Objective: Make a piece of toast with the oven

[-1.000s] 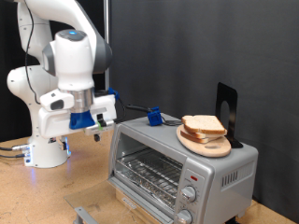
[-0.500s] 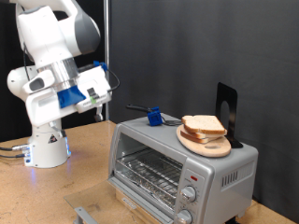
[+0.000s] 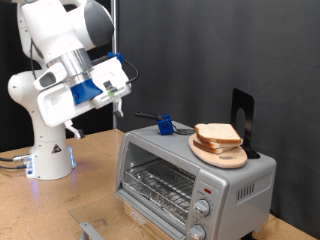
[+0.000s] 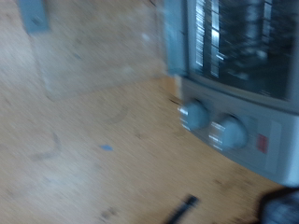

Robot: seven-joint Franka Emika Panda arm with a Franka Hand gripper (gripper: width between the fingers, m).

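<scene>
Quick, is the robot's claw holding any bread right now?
Gripper: no bread in it, raised in the air to the oven's left; wide open.

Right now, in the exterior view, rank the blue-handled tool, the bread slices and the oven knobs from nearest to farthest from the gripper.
1. Blue-handled tool, on the oven top, closest below the raised gripper.
2. Bread slices, on the round board further right.
3. Oven knobs, low on the front, farthest.

- The oven point(image 3: 190, 180) is a small silver-grey box at the right of my table, glass door open, wire rack inside, two round knobs point(image 4: 211, 125) at its front right.
- The toast point(image 3: 217, 133) lies flat on top of the oven, uppermost of a stack of slices.
</scene>
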